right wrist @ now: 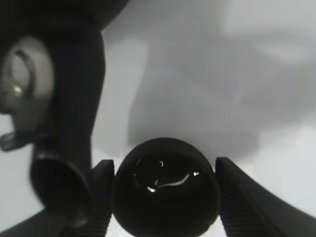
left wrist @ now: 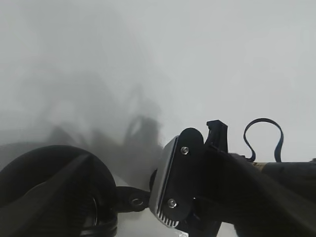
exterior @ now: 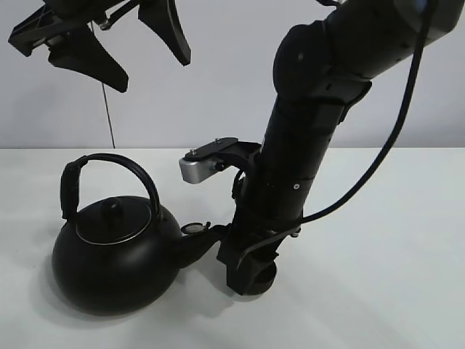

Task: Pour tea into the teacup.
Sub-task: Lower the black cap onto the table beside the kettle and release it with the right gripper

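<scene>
Left gripper [exterior: 152,73]: hanging high, close under the camera, fingers standing wide apart, holding nothing. Right gripper [exterior: 248,275]: reaching down to the white table [exterior: 378,291], fingers clamping the teacup [right wrist: 165,190] from both sides. Teacup: sitting upright, low at the table, just beside the spout [exterior: 196,246], liquid glinting inside. Kettle [exterior: 116,269]: standing upright, lid on, handle arching overhead.

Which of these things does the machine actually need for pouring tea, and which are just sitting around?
For the job:
- kettle
- teacup, clamped in the right gripper
- left gripper, open, high above the kettle

Just there:
- white table
- black cable hanging off the right arm
</scene>
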